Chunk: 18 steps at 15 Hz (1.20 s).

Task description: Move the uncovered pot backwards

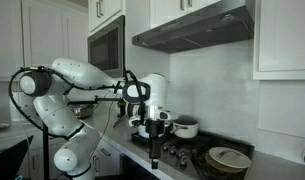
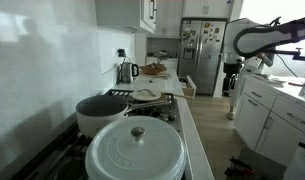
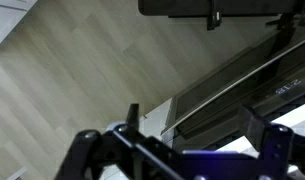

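The uncovered pot [image 1: 186,127] is small, squat and silvery-white with a dark rim. It stands at the back of the stove near the wall; it also shows in an exterior view [image 2: 100,113]. My gripper [image 1: 153,140] hangs off the stove's front edge, over the floor, well apart from the pot. It also shows far off at the right of an exterior view [image 2: 231,74]. In the wrist view the gripper [image 3: 197,125] has its fingers spread with nothing between them, and shows only wooden floor and the oven front. The pot is out of the wrist view.
A larger pot with a white lid [image 2: 137,150] stands at the stove's front. A wide dark pan with a pale lid [image 1: 229,158] sits at the stove's other end, also seen in an exterior view [image 2: 146,95]. A range hood [image 1: 197,25] hangs above. A kettle [image 2: 124,71] stands further along the counter.
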{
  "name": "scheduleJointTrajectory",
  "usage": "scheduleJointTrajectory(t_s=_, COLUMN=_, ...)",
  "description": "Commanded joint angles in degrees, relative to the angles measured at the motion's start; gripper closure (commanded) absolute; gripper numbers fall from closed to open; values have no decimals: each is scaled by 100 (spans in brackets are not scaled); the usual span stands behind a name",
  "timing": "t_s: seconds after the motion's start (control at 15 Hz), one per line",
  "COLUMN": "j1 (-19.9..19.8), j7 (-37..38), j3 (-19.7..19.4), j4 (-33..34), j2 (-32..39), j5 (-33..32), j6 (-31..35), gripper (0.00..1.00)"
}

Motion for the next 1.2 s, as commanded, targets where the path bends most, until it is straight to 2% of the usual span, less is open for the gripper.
scheduleJointTrajectory(t_s=0.0, j1=46, j7=20, j3=-36, j4=11, j2=-2, j5=-18, j6=-20, gripper=0)
scheduleJointTrajectory(t_s=0.4, j1=142, j7=-72, j3=-34, j4=133, j2=172, j5=51, j6=-35, gripper=0)
scheduleJointTrajectory(t_s=0.73, j1=541, j7=-118, j3=229, j4=467, j2=654, j5=28, j6=-43, gripper=0)
scheduleJointTrajectory(t_s=1.13, j1=1058, j7=-540, j3=498, j4=1128, j2=1371, j5=112, j6=-186, gripper=0)
